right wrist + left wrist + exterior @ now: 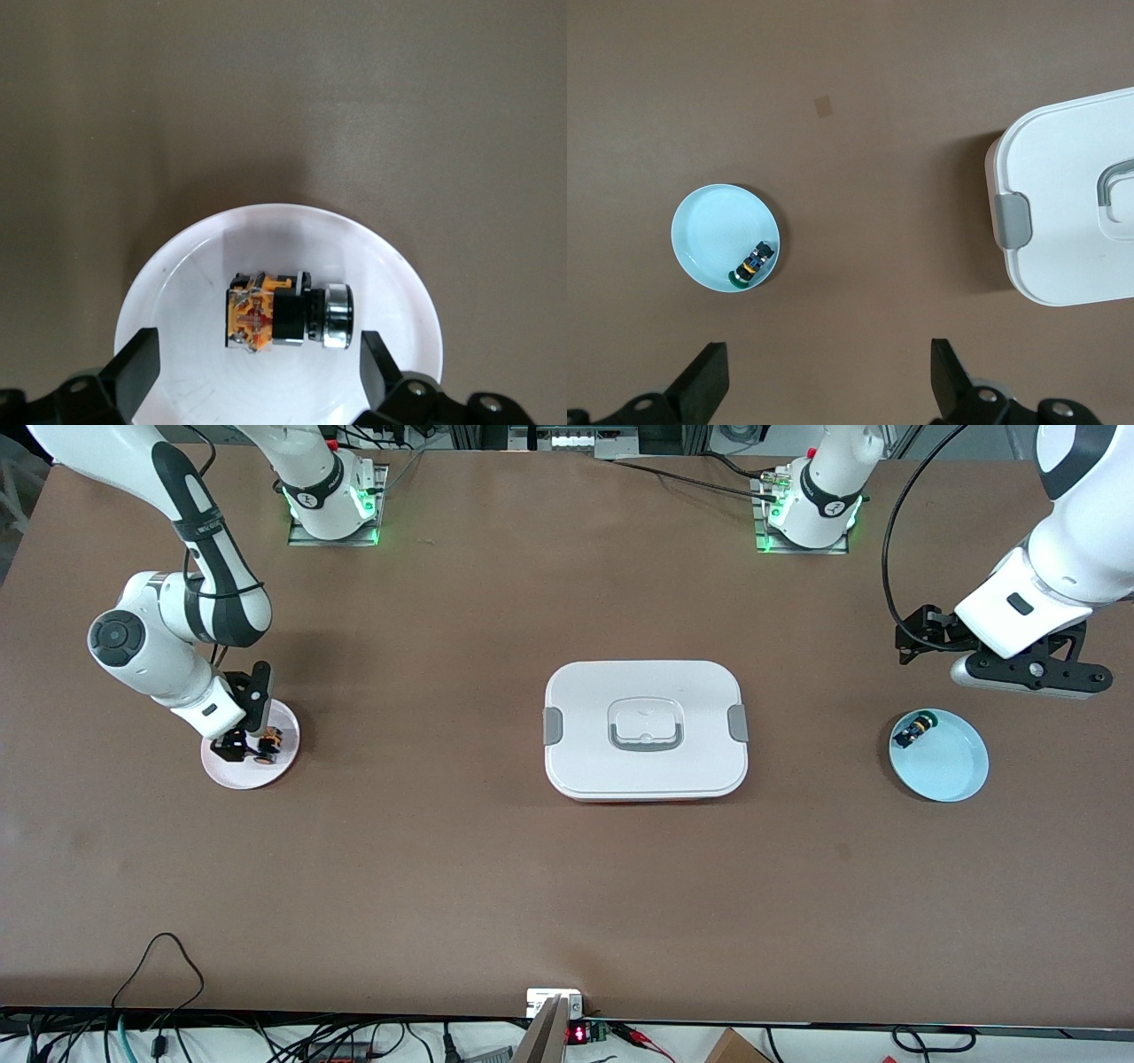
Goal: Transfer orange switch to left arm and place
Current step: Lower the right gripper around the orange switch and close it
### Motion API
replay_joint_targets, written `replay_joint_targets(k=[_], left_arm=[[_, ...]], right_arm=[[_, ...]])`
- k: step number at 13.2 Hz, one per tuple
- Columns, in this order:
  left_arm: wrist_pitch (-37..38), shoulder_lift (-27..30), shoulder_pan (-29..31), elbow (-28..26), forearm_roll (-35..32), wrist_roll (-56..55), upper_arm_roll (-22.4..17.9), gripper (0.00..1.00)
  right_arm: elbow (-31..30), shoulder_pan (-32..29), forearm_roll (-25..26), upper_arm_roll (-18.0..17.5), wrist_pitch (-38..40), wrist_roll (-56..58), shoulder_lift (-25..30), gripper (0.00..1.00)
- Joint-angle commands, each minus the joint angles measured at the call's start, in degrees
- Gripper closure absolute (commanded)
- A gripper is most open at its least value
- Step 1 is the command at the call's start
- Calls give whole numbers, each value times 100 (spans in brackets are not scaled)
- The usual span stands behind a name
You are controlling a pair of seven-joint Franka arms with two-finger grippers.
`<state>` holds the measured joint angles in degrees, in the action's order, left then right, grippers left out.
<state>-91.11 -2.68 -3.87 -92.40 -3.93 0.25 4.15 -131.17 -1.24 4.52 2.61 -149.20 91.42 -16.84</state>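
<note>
Lying on its side on the white plate (390, 266), the orange switch (285, 310) has not been picked up yet, so the transfer is at its very start. That plate sits at the right arm's end of the table (443, 868). The right gripper (251, 746) is low over the plate with its 2 fingers (133, 367) spread wide on either side of the switch and gripping nothing; by the look of it, the step in hand is the first grasp.

The box (645, 731) stands closed in the middle of the table, between the 2 plates and well apart from both. Any handover would have to pass over or around it, and none of that has begun.

At the left arm's end, the blue plate (952, 766) holds the other switch (914, 731), the one with the greenish cap, which is not the target. The left gripper (1028, 673) waits up in the air near that plate, fingers (704, 376) fully apart and empty.

Left to do, as I judge it: closing on the switch, lifting, passing it between arms clear of the box, and setting it down.
</note>
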Motion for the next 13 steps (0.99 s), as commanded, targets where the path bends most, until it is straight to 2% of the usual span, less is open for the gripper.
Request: replay_joint_targets(k=[1, 3, 6, 13], left_arm=[[128, -66, -8, 161, 42, -43, -11, 0], [128, -75, 0, 161, 50, -43, -11, 0], [120, -75, 18, 134, 68, -43, -11, 0], [93, -128, 9, 152, 68, -43, -11, 0]], right_arm=[[-14, -122, 93, -94, -285, 191, -152, 0], [-14, -183, 93, -94, -425, 227, -275, 0], [-14, -403, 93, -304, -610, 288, -416, 0], [-14, -386, 85, -358, -892, 245, -504, 0]])
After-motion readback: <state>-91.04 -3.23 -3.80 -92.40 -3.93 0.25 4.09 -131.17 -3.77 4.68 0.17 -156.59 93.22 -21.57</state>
